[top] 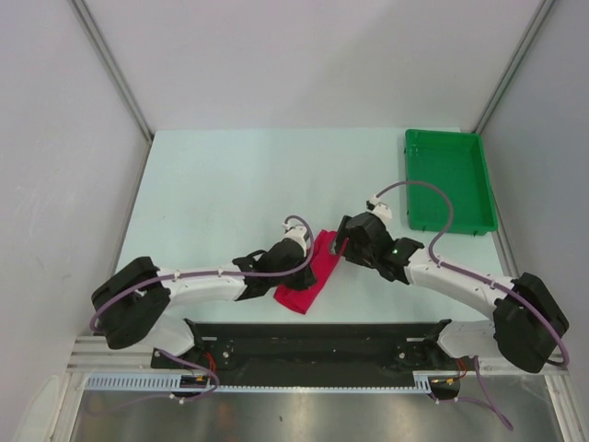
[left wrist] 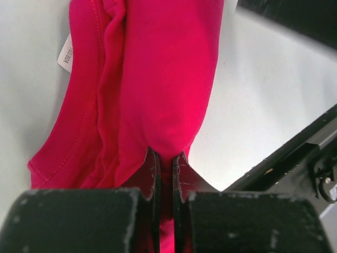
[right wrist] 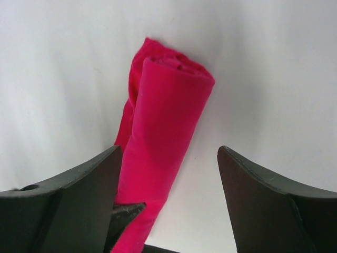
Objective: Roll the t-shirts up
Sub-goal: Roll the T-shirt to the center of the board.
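Observation:
The crimson t-shirt [top: 304, 287] lies rolled into a narrow slanted bundle near the table's front edge, between my two grippers. My left gripper [top: 308, 264] meets it from the left. In the left wrist view the left gripper [left wrist: 166, 158] is shut, with a fold of the t-shirt [left wrist: 163, 79] pinched between its fingertips, and a white label [left wrist: 65, 55] shows at the cloth's edge. My right gripper [top: 345, 247] hovers at the roll's far end. In the right wrist view the right gripper [right wrist: 169, 150] is open, and the t-shirt roll [right wrist: 163, 121] runs between the fingers, close to the left one.
An empty green tray [top: 448, 184] sits at the back right corner of the table. The black mounting frame [top: 313, 336] runs along the near edge just below the t-shirt, and it also shows as a black frame [left wrist: 295, 153] in the left wrist view.

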